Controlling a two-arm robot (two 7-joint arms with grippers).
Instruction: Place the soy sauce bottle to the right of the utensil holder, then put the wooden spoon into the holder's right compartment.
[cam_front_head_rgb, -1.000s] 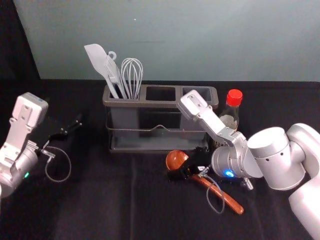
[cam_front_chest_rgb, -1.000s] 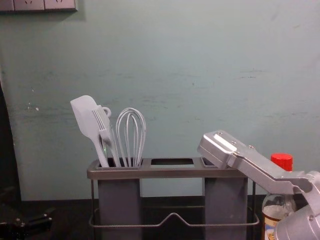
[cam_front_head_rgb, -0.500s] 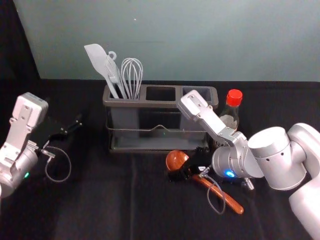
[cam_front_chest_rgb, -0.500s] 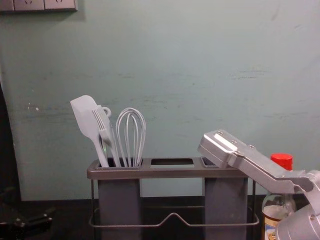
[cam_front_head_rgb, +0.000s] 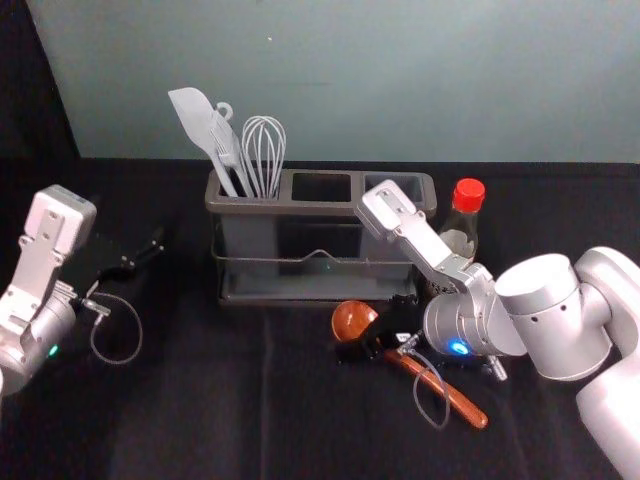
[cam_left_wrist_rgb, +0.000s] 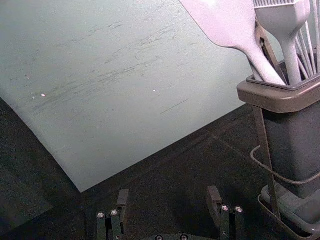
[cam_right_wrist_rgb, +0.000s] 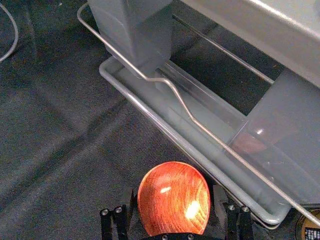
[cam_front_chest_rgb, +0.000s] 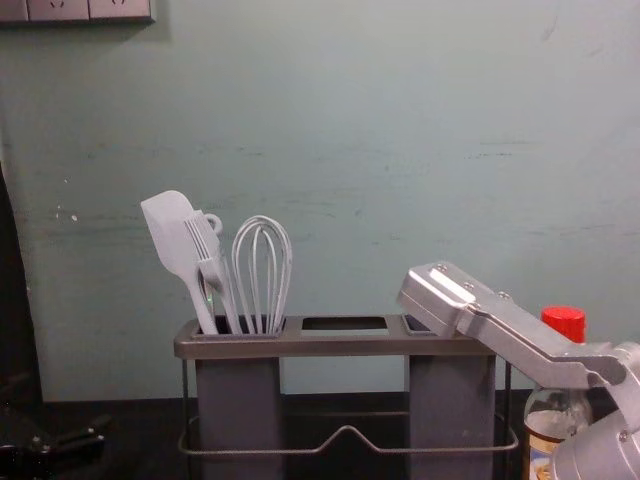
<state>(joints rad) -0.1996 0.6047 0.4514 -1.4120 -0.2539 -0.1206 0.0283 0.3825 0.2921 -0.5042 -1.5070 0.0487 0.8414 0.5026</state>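
Observation:
In the head view my right gripper is low over the wooden spoon, which lies on the dark cloth before the holder. In the right wrist view the open right gripper has the spoon's round bowl between its fingers. The utensil holder stands upright, its right compartment holding nothing. Just right of it, the red-capped soy sauce bottle stands partly behind the right arm. My left gripper is parked at the left; in its wrist view the left gripper stands open over cloth.
A grey spatula, a brush and a whisk rise from the holder's left compartment. The wall is behind the table. A wire rail runs along the holder's front. Dark cloth lies between the two arms.

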